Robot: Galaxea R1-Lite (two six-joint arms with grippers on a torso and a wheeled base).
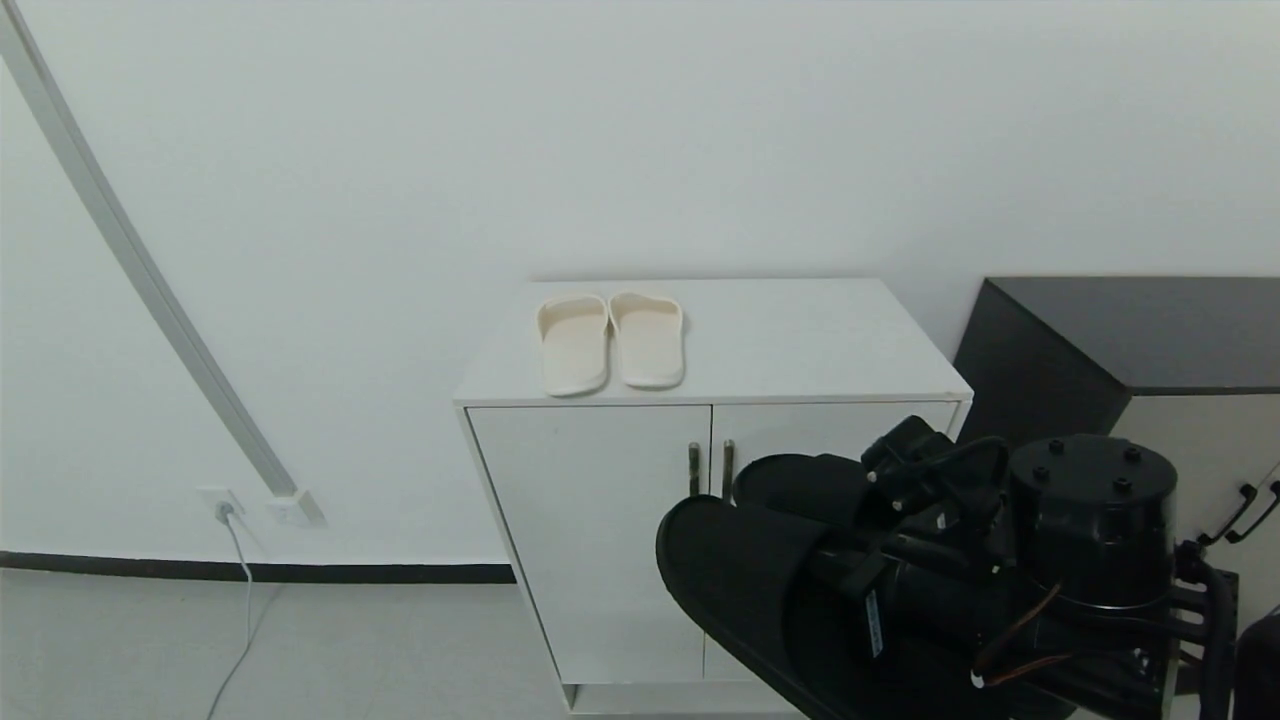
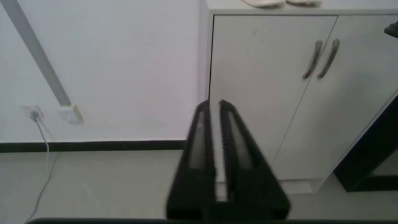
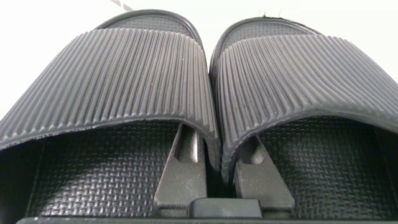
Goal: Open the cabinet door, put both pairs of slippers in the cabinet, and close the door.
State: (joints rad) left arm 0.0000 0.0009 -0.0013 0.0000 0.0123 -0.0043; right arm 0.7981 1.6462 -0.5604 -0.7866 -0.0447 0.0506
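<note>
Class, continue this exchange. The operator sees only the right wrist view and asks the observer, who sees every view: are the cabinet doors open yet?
Observer: No, both cabinet doors are shut.
Operator: Where is the pair besides my black slippers?
Observer: The cream slippers lie side by side on the cabinet top.
Operator: Is the left gripper free?
Observer: Yes, it is shut and empty, pointing toward the cabinet.

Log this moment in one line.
right hand shut on black slippers | left hand shut, empty | cabinet doors closed | white slippers on top
</note>
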